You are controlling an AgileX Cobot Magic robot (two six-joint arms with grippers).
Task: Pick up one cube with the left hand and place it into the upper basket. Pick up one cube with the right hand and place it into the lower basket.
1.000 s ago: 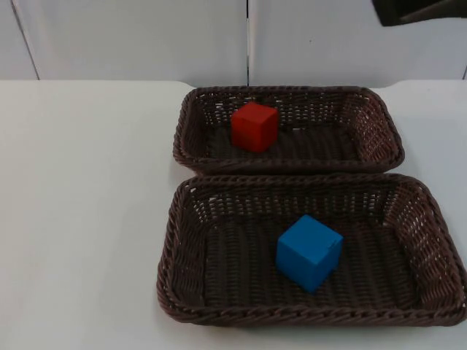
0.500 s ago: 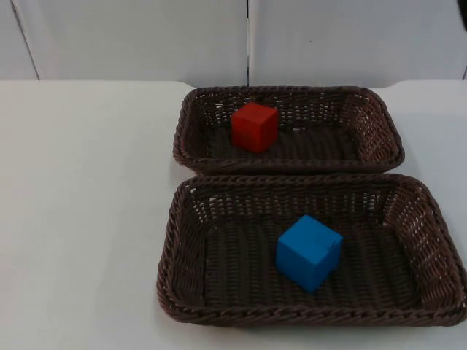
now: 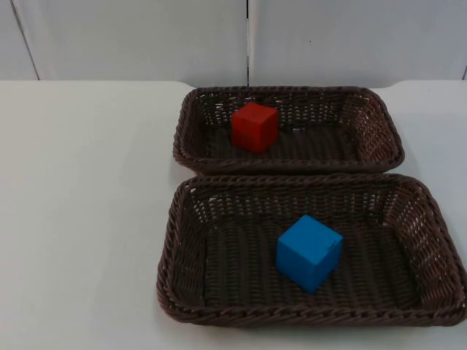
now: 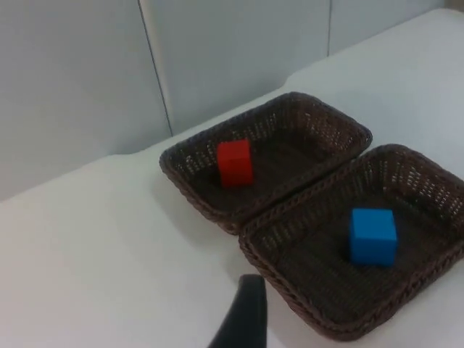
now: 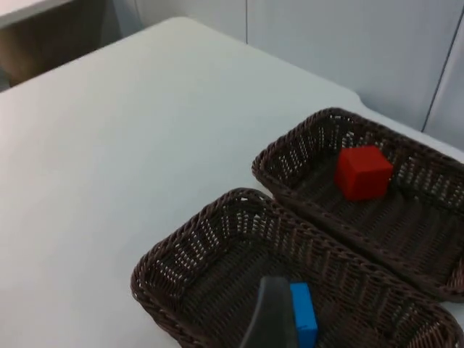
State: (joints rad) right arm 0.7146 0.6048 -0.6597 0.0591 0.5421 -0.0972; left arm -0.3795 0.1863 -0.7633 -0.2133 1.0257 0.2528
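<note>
A red cube [image 3: 255,126] rests inside the upper wicker basket [image 3: 384,137], towards its left end. A blue cube [image 3: 309,251] lies on the floor of the lower basket [image 3: 171,257], near the middle. Nothing touches either cube. My left gripper [image 4: 246,320] is held high over the table, back from both baskets, and looks down on the red cube [image 4: 235,162] and the blue cube [image 4: 373,235]. My right gripper [image 5: 272,319] is also raised well above the lower basket [image 5: 174,254], with the blue cube [image 5: 304,324] far beneath it and the red cube [image 5: 362,172] beyond.
The two brown baskets sit side by side, long edges nearly touching, on the right half of the white table [image 3: 80,204]. A grey partition wall [image 3: 131,36] closes the table's far edge. Bare table spreads to the left of the baskets.
One second ago a dark part of the right arm stood in the upper right corner of the top view; it has since pulled out of that view. Cubes and baskets have not moved.
</note>
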